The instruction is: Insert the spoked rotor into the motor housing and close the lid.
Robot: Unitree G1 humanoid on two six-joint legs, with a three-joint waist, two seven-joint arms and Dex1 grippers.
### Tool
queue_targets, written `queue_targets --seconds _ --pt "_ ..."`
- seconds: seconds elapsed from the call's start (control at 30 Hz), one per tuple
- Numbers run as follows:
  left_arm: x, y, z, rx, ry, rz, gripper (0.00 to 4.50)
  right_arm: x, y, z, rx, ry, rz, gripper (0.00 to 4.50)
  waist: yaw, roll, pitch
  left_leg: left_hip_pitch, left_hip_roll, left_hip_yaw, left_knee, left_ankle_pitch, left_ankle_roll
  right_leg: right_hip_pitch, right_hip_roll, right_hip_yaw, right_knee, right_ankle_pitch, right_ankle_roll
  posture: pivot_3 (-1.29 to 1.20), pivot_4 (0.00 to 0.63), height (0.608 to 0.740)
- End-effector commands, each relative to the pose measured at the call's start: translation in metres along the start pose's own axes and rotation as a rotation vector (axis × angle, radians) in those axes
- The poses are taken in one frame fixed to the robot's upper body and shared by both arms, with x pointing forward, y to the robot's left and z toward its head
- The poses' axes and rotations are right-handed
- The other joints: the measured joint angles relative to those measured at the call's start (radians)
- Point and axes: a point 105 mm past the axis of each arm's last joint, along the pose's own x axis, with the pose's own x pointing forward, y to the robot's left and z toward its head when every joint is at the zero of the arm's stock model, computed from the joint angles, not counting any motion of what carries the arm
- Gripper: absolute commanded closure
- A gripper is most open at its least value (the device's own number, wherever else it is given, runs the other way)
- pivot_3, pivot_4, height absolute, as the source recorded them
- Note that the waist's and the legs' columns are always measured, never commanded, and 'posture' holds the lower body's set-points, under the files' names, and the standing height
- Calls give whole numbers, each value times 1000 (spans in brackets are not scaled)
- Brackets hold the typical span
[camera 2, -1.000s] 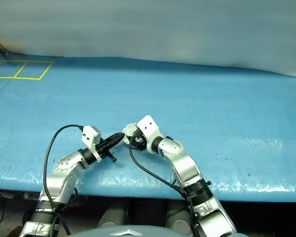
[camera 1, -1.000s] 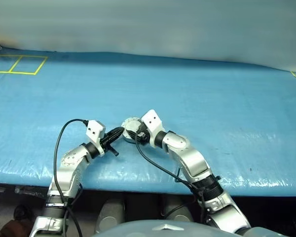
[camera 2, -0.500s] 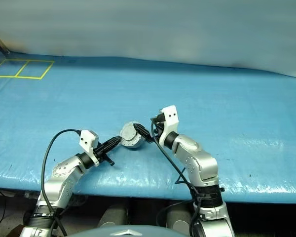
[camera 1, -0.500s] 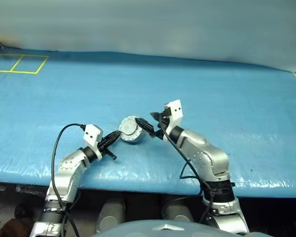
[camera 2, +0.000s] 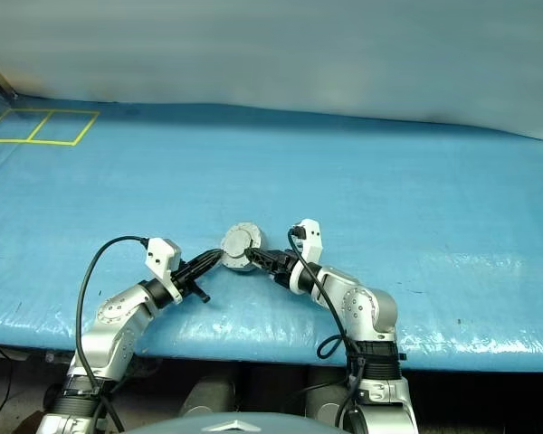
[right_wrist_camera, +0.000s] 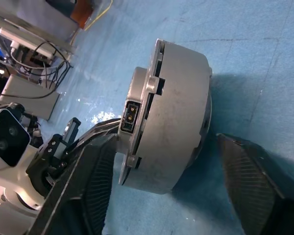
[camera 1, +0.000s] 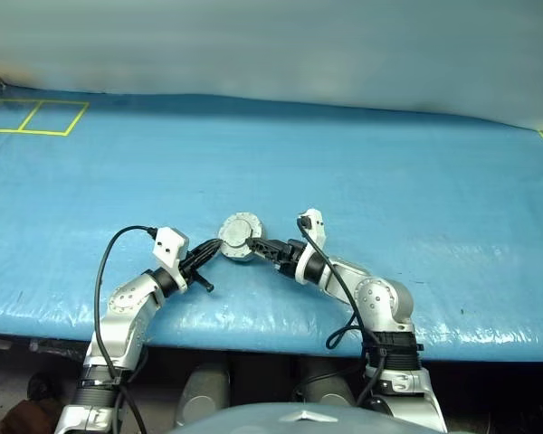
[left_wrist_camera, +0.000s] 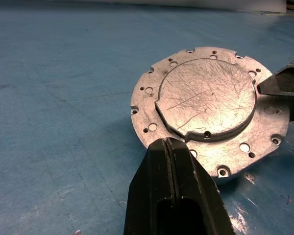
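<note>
The right gripper (right_wrist_camera: pixel 157 191) stands spread, one finger either side of the motor housing (right_wrist_camera: pixel 179 115) without pinching it. The left gripper (left_wrist_camera: pixel 174 147) is clenched on nothing, its tip at the rim of the lid (left_wrist_camera: pixel 208 95), which lies flat over the housing on the blue counter (camera 1: pixel 389 172). The spoked rotor is presumably inside. The step in hand looks like seating the lid. To do it well, I would keep the left tip steady as a stop, centre the right fingers on the housing wall, and press evenly so the lid does not tilt or slide.
</note>
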Motion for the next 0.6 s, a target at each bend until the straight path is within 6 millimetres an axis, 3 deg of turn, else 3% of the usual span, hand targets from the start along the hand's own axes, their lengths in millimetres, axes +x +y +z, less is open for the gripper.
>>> queue_targets --seconds 0.03,0.13,0.33,0.43,0.6 --pt "-1 -4 -16 -10 62 -10 4500 2 7 6 18 -21 33 2306 0 0 0 0 0 0 0 0 0 0 0 0 0 0 0 0 150 740" --pt "-2 -4 -15 -9 55 -2 4500 2 4 5 37 -17 24 3244 -2 0 0 0 0 0 0 0 0 0 0 0 0 0 0 0 150 740" --pt "-2 -1 -6 -100 -15 27 4500 2 4 7 43 -27 16 3300 -3 0 0 0 0 0 0 0 0 0 0 0 0 0 0 0 150 740" --pt "-3 -2 6 -340 -84 20 4500 2 11 19 103 -91 59 3300 -4 1 1 -1 0 0 0 0 0 0 0 0 0 0 0 0 150 740" --pt "-9 9 39 -474 -275 47 4500 0 29 46 211 -212 169 3300 -10 -1 6 -5 0 -1 0 0 0 -4 0 -2 0 0 0 0 150 740"
